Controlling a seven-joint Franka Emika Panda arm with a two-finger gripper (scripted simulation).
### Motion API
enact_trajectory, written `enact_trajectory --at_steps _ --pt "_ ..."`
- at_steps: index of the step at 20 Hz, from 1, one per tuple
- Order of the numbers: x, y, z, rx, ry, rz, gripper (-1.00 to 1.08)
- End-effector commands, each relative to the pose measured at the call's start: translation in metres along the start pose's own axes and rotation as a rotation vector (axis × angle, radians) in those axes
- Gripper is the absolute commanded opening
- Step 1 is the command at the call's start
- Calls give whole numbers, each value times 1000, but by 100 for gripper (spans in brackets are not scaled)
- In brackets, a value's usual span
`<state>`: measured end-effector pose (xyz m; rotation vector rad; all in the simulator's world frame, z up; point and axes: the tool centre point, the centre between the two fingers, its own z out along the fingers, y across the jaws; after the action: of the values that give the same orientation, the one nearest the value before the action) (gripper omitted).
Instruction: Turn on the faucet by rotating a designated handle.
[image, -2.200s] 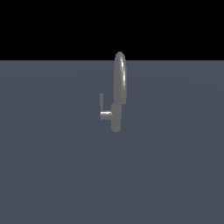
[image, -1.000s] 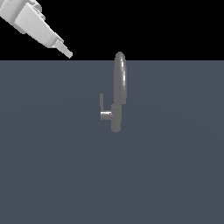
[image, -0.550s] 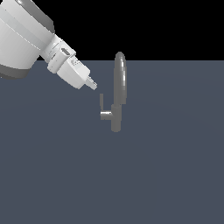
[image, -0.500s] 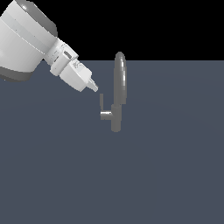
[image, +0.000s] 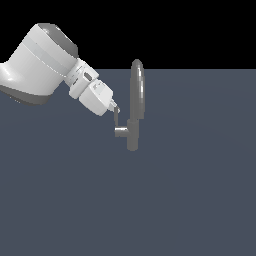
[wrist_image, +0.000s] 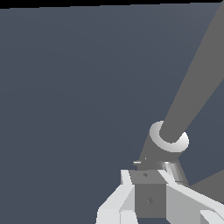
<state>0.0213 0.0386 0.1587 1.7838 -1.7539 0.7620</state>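
Exterior view: the white robot arm (image: 42, 65) is the biggest thing here, a bulky rounded link entering from about ten o'clock of the picture and tapering down toward the centre. It ends in the gripper (image: 114, 107), whose tip sits right at the upper end of the handle (image: 118, 124), touching it or very nearly so. Whether the jaws are parted or pressed together cannot be told; the fingers are too small in this view.

The faucet (image: 135, 107) stands near the middle of the flat grey floor (image: 190, 200), slightly toward twelve o'clock from dead centre. Its tall narrow arched spout rises upright from a short cylindrical post. The handle juts from the post toward nine o'clock as a short stub, then turns up as a slim bar toward twelve o'clock, meeting the gripper tip.

In the wrist view, the gripper (wrist_image: 151, 192) shows as pale blocks around a grey block, with the faucet (wrist_image: 183, 113) stretching away as a long grey bar just beyond it.
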Motion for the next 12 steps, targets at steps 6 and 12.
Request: enact_trajectory --at_steps 6,12 --pt "3 15 -3 0 0 0 -100" --pt "6 34 -6 0 -1 0 -100"
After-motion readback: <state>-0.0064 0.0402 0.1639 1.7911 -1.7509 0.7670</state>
